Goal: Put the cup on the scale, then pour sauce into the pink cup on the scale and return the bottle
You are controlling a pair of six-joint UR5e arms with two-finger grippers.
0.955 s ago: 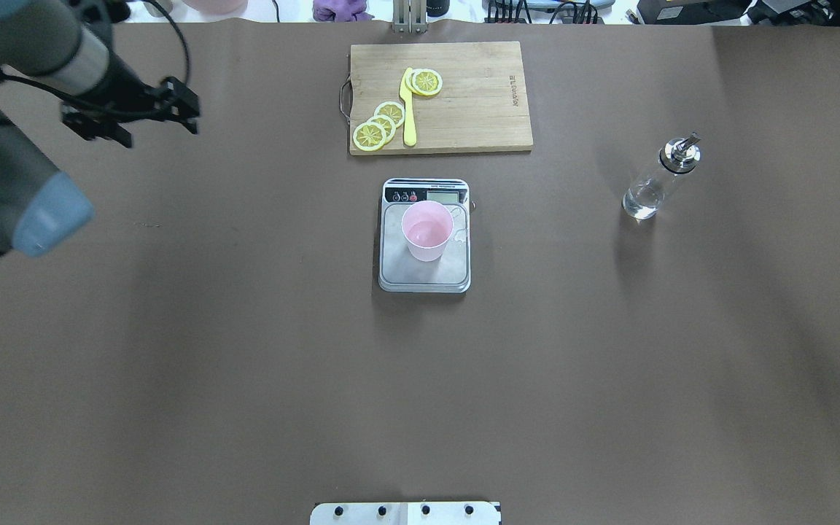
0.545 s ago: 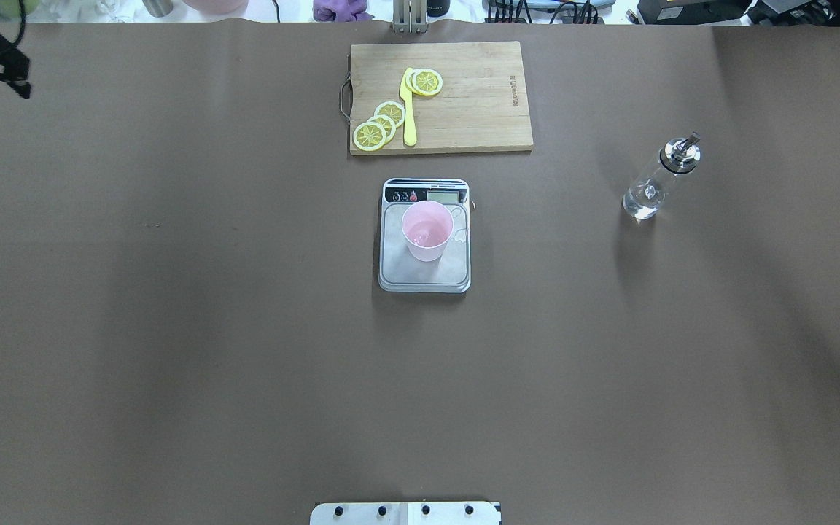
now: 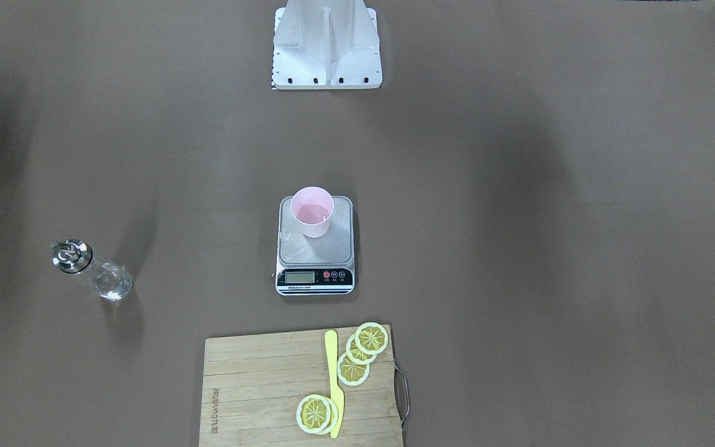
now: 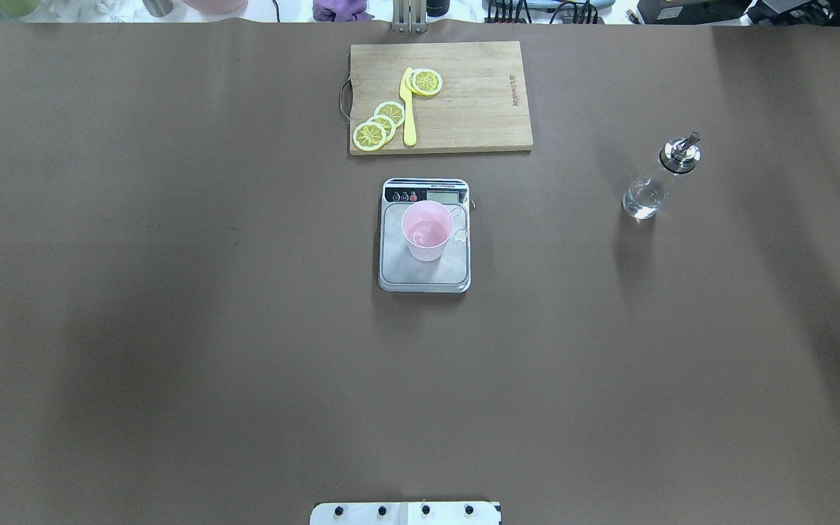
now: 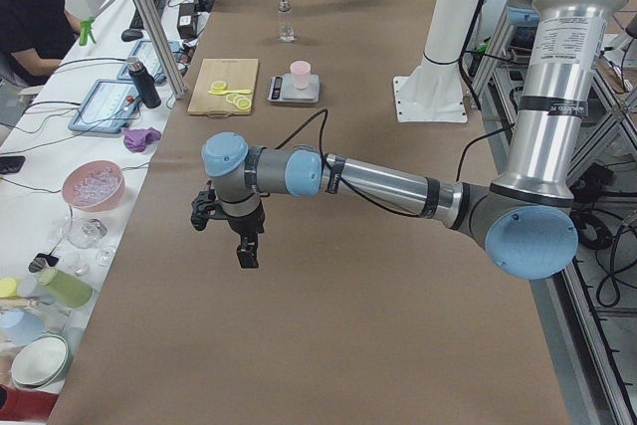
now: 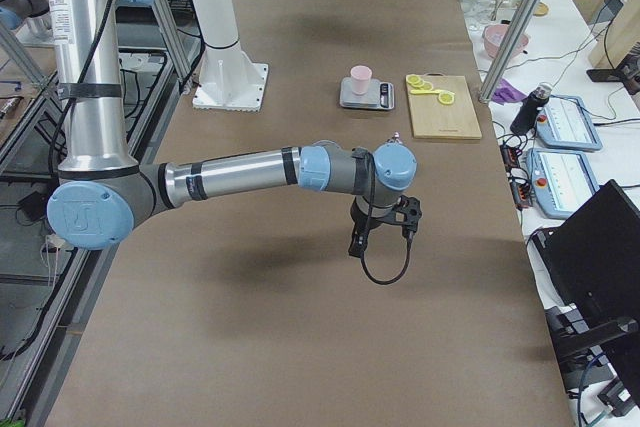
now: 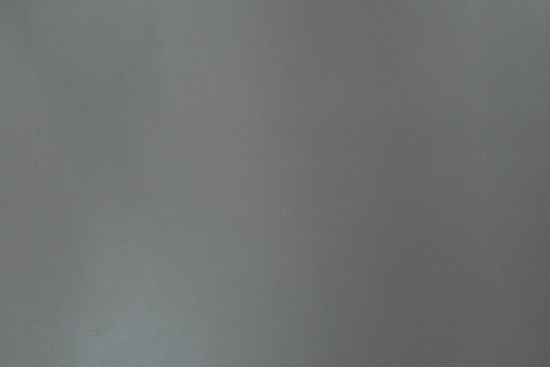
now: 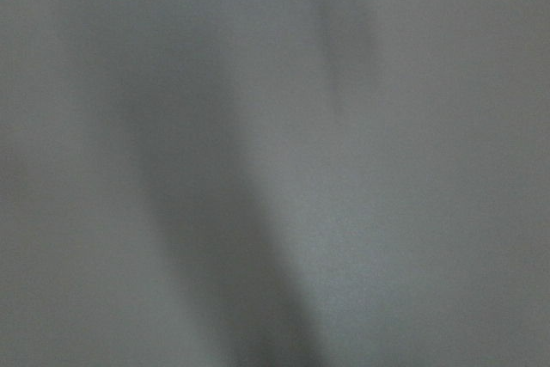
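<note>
While the pink cup (image 4: 427,231) stands upright on the steel plate of the kitchen scale (image 4: 424,281) at the middle of the desk (image 4: 172,328), the glass bottle (image 4: 653,182) with its silver pour spout stands free, well apart on the robot's right. Beyond the scale lies a wooden cutting board (image 4: 478,102) carrying lemon slices (image 4: 380,125) and a yellow knife (image 4: 408,117). Each arm reaches over bare brown desk at its own end, the left claw (image 5: 244,251) and right claw (image 6: 357,244) pointing down; whether either is apart or together I cannot tell.
</note>
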